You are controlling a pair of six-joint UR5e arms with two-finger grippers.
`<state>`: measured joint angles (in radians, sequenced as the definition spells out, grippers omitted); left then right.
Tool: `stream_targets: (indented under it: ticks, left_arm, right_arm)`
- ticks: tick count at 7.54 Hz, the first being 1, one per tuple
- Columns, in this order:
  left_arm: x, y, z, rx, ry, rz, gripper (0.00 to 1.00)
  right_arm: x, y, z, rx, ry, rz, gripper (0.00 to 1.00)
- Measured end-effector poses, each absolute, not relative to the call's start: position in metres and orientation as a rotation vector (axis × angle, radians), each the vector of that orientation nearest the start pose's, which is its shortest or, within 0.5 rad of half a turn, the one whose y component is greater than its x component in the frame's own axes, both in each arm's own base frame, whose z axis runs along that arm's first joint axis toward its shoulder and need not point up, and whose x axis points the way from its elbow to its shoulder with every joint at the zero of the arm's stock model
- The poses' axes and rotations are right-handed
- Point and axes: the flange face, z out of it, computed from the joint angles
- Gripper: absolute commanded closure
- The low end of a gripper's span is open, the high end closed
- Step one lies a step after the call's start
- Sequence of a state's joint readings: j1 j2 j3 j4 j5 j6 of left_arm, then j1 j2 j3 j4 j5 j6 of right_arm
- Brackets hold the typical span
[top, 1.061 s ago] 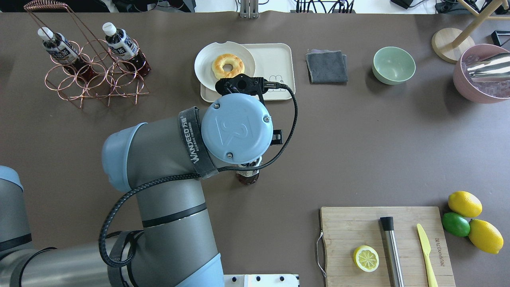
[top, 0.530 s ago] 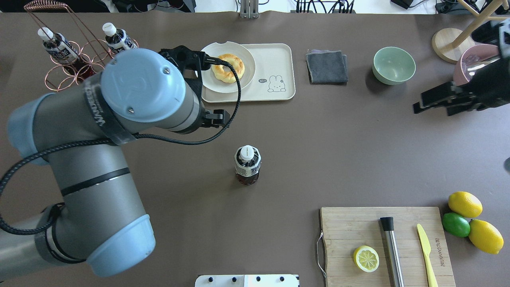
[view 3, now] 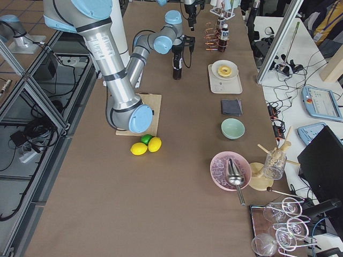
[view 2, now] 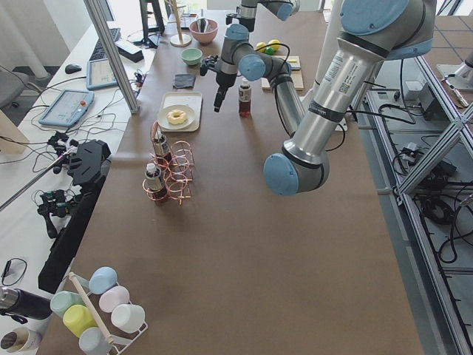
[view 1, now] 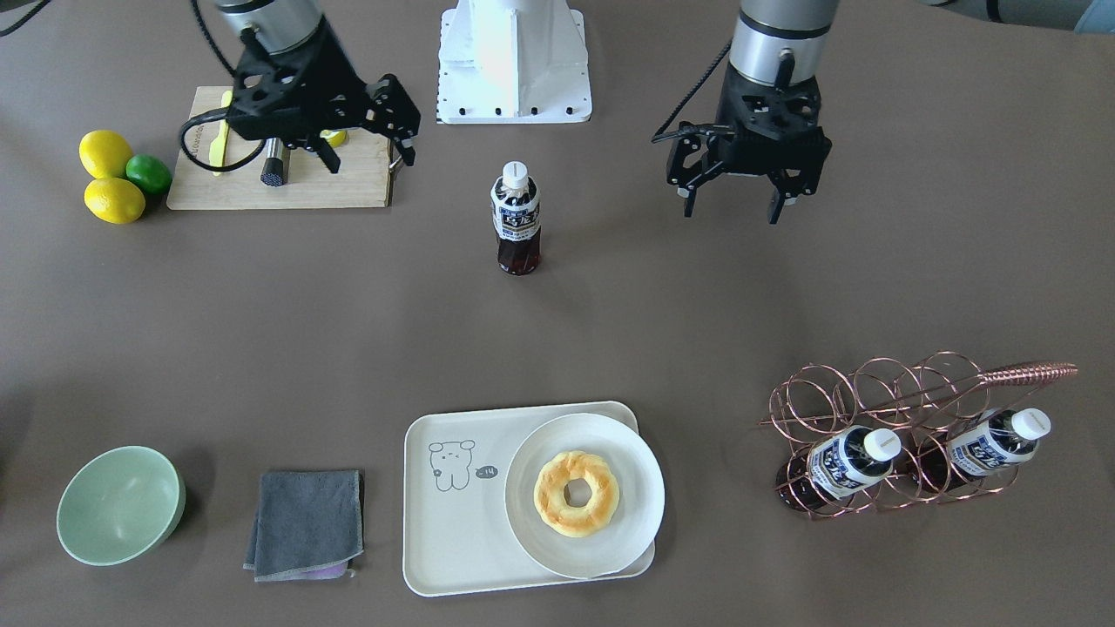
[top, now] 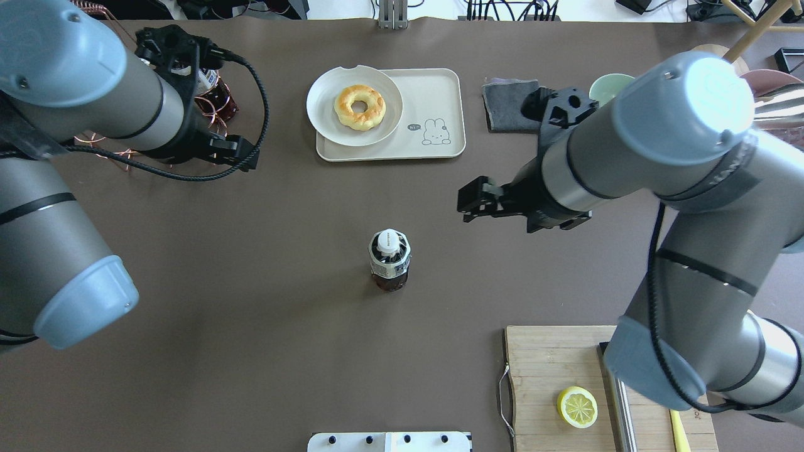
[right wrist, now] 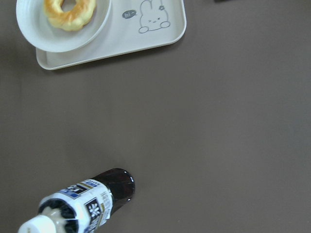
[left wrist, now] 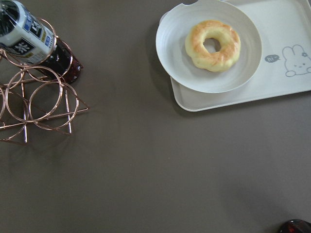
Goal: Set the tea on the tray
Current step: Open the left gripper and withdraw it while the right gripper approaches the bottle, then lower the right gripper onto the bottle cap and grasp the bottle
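One tea bottle [view 1: 516,218] stands upright alone at the table's middle; it also shows in the overhead view [top: 389,260] and the right wrist view [right wrist: 82,208]. The cream tray [view 1: 453,522] with the rabbit drawing lies at the far side [top: 433,94], and a white plate [view 1: 627,453] with a doughnut [view 1: 577,494] covers part of it. My left gripper [view 1: 730,207] hangs open and empty, off to the bottle's left near the rack. My right gripper [view 1: 370,158] is open and empty, off to the bottle's right and apart from it.
A copper wire rack [view 1: 871,392] holds two more tea bottles [view 1: 849,466]. A grey cloth [view 1: 305,522] and a green bowl [view 1: 118,505] lie beside the tray. A wooden cutting board [view 1: 279,196] and lemons with a lime [view 1: 113,178] sit on the robot's right.
My left arm has swung away from the bottle towards the rack. My right arm has come in from the right towards the bottle. The bottle has not moved.
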<state>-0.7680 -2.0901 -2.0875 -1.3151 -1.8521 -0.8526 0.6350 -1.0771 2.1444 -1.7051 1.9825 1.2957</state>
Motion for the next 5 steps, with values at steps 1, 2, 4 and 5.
stream_targets:
  ticks: [1, 2, 4, 5]
  left_arm:
    - [0.3, -0.466, 0.226, 0.331, 0.761, 0.096, 0.03]
    - [0.276, -0.474, 0.258, 0.333, 0.764, 0.121, 0.03]
    - [0.225, -0.481, 0.307, 0.33, 0.761, 0.17, 0.03]
    - [0.194, -0.481, 0.331, 0.332, 0.76, 0.188, 0.03]
  right_arm:
    - [-0.395, -0.366, 0.138, 0.075, -0.97, 0.145, 0.0]
    - [-0.416, -0.351, 0.118, 0.093, -0.957, 0.141, 0.01]
    - [-0.451, -0.332, 0.09, 0.134, -0.907, 0.157, 0.07]
    - [-0.465, -0.328, 0.084, 0.155, -0.88, 0.156, 0.1]
